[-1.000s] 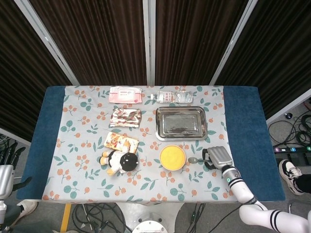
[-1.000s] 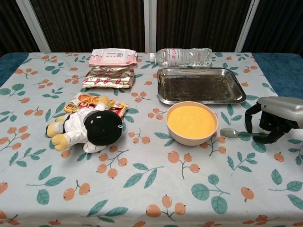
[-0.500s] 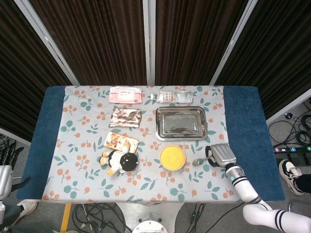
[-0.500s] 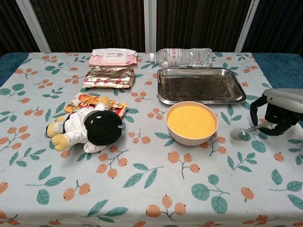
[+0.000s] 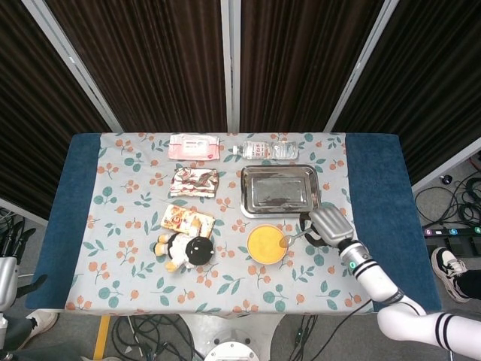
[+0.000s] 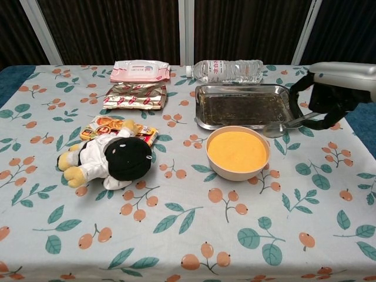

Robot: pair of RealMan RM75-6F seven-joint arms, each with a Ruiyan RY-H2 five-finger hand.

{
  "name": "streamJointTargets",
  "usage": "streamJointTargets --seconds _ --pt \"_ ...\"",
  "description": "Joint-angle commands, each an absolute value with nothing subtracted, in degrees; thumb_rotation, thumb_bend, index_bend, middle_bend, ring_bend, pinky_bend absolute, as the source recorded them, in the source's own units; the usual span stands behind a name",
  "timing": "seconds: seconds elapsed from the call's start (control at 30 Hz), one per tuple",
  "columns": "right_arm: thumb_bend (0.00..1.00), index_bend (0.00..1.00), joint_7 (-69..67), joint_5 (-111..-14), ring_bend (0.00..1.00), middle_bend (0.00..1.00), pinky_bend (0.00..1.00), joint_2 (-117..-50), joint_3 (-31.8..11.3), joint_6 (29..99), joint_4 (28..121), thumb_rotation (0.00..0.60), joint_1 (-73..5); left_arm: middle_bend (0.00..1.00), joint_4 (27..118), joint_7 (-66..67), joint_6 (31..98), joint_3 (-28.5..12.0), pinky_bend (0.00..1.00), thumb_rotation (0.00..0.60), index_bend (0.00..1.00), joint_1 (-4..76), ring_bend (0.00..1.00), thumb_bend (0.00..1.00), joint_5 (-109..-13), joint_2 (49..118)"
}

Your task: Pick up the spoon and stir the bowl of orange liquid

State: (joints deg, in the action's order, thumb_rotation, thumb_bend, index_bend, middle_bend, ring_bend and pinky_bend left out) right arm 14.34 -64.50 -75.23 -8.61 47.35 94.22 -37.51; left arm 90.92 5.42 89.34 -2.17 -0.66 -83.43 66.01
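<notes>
Spoon [image 6: 283, 125] held aloft by its handle, tilted, its scoop near the right rim of the bowl of orange liquid [image 6: 238, 152] and clear of the surface. Gripped in the closed fingers of the right hand [image 6: 326, 97], raised above the tablecloth beside the steel tray [image 6: 202, 117]. Left hand [image 5: 9, 269] low at the table's left edge, fingers spread open.

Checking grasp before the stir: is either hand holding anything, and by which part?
The right hand holds the spoon by its handle end, with the spoon's head raised beside the bowl. The left hand is open and empty.
</notes>
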Motion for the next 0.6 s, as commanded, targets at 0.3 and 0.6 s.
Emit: streamJointTargets --seconds 0.3,0.6 --pt "0.33 0.56 24.3 -56.11 1.0 0.97 1.0 -83.49 -9.15 46.84 91.26 0.6 -43.73 0.14 89.91 4.4 89.56 -2.0 0.13 0.6 0.21 -1.18 0.12 0.06 -83.29 66.36" --pt "0.33 0.35 25.37 -54.74 1.0 0.97 1.0 -83.4 -7.99 47.29 92.98 0.6 -44.95 0.14 89.2 3.79 89.6 -2.1 0.13 0.6 0.21 -1.24 0.12 0.06 -83.39 66.69"
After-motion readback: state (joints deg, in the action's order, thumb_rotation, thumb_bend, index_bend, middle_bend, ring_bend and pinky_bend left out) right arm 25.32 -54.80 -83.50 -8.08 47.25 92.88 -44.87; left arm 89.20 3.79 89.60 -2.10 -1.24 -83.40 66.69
